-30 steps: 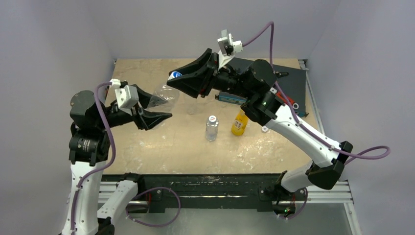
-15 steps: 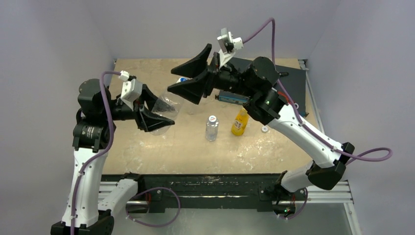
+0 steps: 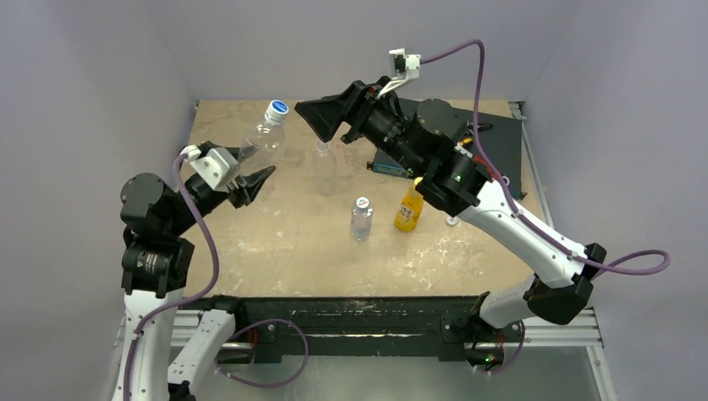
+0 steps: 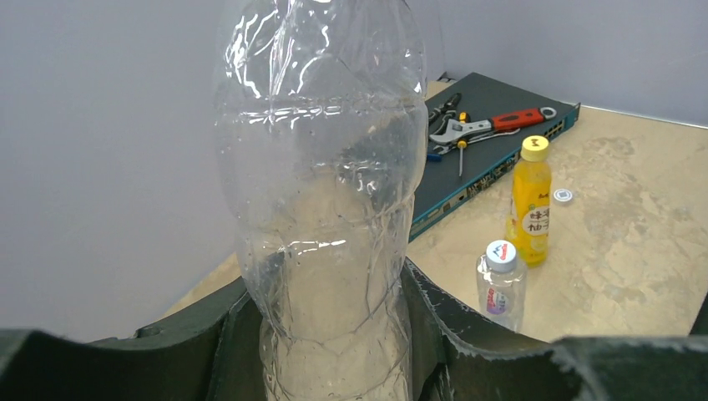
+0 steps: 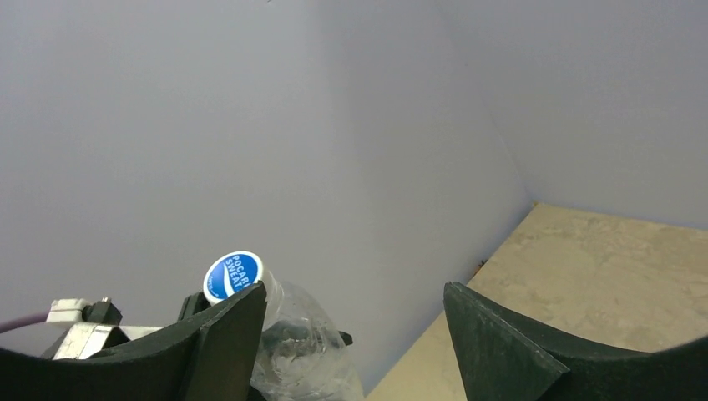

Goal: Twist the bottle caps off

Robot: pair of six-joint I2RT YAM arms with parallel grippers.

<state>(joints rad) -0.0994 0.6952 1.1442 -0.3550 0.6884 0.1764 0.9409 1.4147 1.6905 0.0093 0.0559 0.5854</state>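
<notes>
We clamp the clear bottle [image 3: 257,144] in our left gripper [image 3: 250,178]; our right gripper [image 5: 355,290] gapes open near its blue cap [image 3: 276,108].

Four bottles are being counted: three clear, namely big clear bottle [image 3: 255,144], second clear bottle [image 3: 324,167] and small clear bottle [image 3: 361,222], plus one orange-yellow bottle [image 4: 528,209]. Four caps are being counted: one blue-topped cap [image 3: 276,108], one yellow cap [image 4: 534,148], two white, namely fitted white cap [image 4: 501,251] and loose white cap [image 4: 563,195]. Two grippers are being logged: left gripper [image 4: 326,292], right gripper [image 5: 355,288]. One dark box [image 4: 493,159] is being noted.
</notes>
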